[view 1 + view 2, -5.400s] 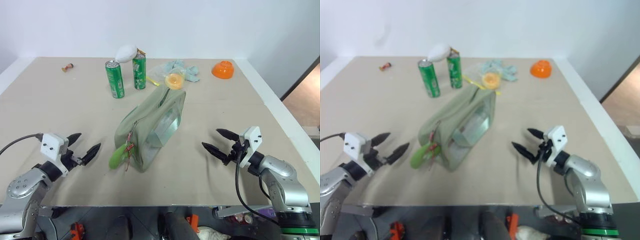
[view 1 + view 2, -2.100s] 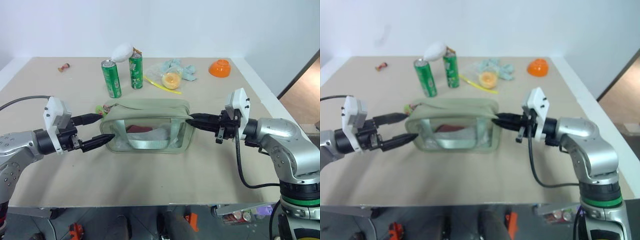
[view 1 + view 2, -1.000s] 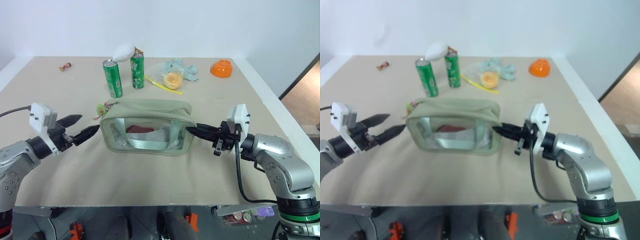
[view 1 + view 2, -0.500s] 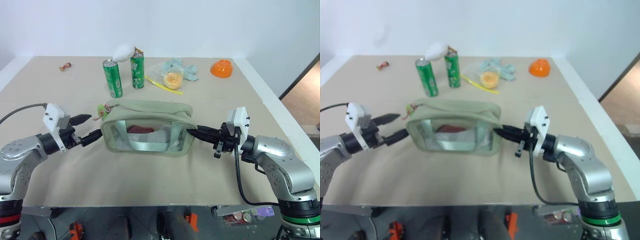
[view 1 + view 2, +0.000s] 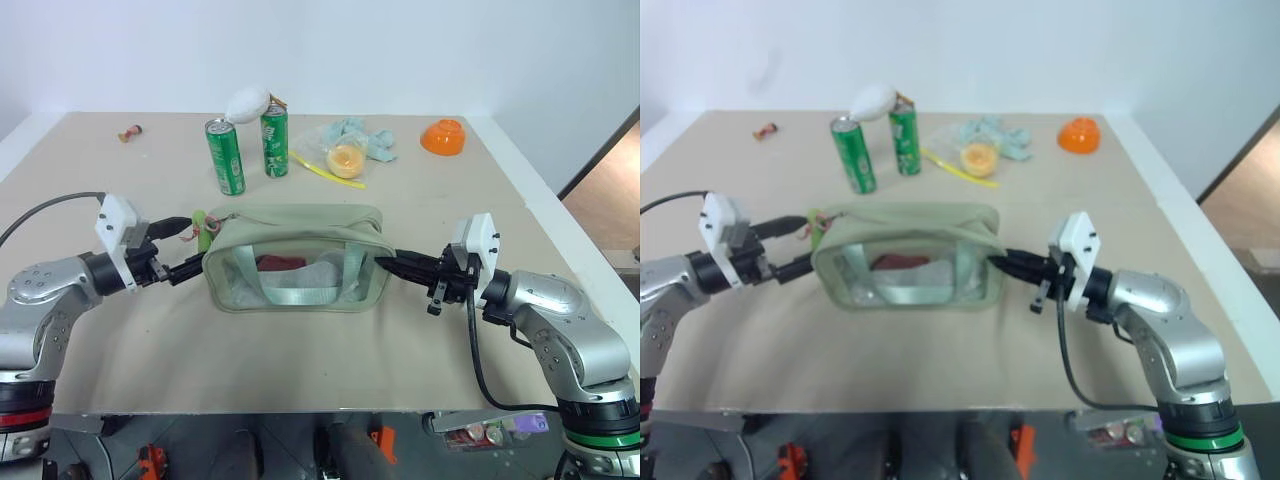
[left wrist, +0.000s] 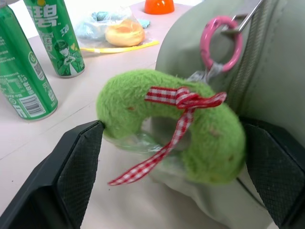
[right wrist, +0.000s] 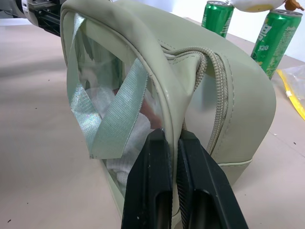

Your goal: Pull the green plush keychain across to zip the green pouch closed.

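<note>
Pinching the right end of the green pouch (image 5: 296, 255) mid-surface, the right gripper (image 7: 172, 157) is clenched; the left gripper (image 6: 174, 157) (fingers (image 6: 76, 167) spread) straddles the green plush keychain (image 6: 171, 126) at the pouch's left end.

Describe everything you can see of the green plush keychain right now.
The green plush keychain is a fuzzy lime-green ring with a red-and-white checked ribbon bow tied round it. It hangs from a pink loop clipped to the zipper pull at the left end of the green pouch, lying against the pouch's end wall. The left gripper has its open jaws on either side of the ring, one finger close against its fur; a firm grip is not visible.
</note>
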Available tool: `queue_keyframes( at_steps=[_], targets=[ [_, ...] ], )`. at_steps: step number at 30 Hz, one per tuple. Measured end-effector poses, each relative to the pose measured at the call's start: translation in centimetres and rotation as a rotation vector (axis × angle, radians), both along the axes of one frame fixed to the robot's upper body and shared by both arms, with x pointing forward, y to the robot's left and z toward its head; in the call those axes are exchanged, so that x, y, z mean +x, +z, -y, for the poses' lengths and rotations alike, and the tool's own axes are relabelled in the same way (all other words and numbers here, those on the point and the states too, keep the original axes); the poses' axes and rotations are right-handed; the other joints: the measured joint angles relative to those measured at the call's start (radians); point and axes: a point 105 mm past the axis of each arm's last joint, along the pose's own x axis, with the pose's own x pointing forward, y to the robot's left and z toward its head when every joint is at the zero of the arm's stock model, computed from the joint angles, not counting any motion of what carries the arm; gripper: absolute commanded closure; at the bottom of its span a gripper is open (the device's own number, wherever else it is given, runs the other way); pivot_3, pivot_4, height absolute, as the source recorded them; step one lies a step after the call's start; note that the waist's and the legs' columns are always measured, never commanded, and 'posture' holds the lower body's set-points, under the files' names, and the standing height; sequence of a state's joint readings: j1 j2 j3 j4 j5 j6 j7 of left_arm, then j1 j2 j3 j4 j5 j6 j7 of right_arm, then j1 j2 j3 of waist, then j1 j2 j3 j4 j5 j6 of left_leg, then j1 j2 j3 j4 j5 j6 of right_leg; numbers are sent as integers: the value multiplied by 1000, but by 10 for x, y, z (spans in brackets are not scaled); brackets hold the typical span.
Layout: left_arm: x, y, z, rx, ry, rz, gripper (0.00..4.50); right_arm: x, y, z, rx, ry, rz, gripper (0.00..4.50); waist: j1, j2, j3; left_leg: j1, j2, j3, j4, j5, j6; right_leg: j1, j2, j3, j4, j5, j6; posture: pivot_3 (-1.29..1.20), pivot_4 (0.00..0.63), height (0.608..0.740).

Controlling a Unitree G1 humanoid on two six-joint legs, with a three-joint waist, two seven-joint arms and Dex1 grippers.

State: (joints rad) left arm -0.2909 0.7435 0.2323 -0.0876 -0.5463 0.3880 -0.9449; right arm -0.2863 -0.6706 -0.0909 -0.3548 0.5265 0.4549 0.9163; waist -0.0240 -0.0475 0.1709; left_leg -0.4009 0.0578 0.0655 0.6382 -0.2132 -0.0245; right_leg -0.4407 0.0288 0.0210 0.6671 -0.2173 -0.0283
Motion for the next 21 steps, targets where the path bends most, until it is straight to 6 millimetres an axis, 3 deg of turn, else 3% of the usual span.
queue_keyframes(
  at_steps=[11,17,21],
  targets=[
    [0,-7,0,9,14,-2,4474,0,0,0,0,0,1,4500,0,0,0,0,0,0,0,0,0,0,-1,0,0,0,0,0,150,740],
    [3,1,-2,4,39,28,4474,0,0,-1,-4,2,1,4500,0,0,0,0,0,0,0,0,0,0,0,-1,0,0,0,0,150,740],
    [7,36,-6,17,54,134,4474,0,0,-1,-7,2,1,4500,0,0,0,0,0,0,0,0,0,0,1,-1,0,0,0,0,150,740]
  ],
)
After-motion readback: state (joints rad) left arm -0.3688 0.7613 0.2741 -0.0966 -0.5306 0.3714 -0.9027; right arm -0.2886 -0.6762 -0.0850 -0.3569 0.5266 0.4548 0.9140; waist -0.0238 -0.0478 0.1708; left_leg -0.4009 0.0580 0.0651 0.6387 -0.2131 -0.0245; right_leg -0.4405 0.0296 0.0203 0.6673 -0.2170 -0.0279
